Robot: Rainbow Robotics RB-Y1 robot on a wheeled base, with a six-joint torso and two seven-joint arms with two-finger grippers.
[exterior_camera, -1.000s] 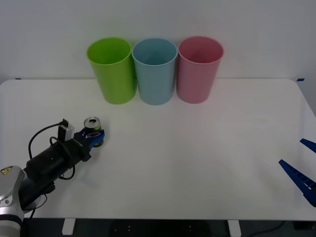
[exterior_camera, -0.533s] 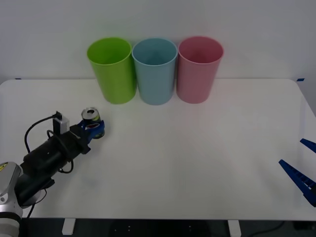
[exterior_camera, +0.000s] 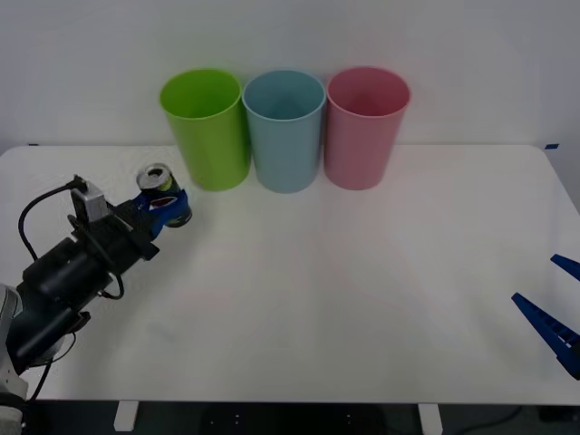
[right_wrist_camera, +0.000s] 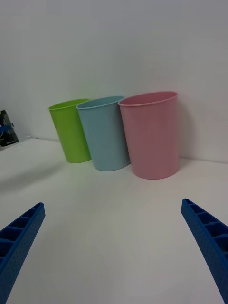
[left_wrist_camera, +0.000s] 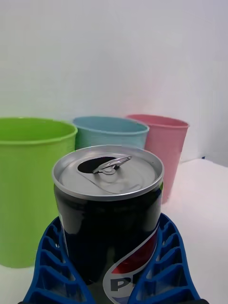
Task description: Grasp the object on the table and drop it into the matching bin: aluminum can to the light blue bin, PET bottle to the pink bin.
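Observation:
The small dark aluminum can [exterior_camera: 161, 191] with a silver top and red-and-blue logo hangs above the white table [exterior_camera: 362, 290] at the left, held upright. My left gripper [exterior_camera: 166, 208] is shut on the can [left_wrist_camera: 109, 213], its blue fingers [left_wrist_camera: 50, 266] hugging both sides. Behind it stands the light blue bin [exterior_camera: 285, 130] between a lime green bin [exterior_camera: 206, 127] and the pink bin [exterior_camera: 364, 125]. The light blue bin [left_wrist_camera: 111, 133] and pink bin [left_wrist_camera: 164, 142] rise beyond the can's top. My right gripper [exterior_camera: 555, 317] is open at the table's right edge, with the pink bin [right_wrist_camera: 151, 135] and the light blue bin [right_wrist_camera: 103, 133] far ahead.
The three bins stand side by side along the table's far edge, touching or nearly so. A white wall rises behind them. A wide stretch of bare white tabletop lies between the two arms.
My left gripper has lifted the can off the table and carried it up and back toward the lime green bin. The right arm has stayed still.

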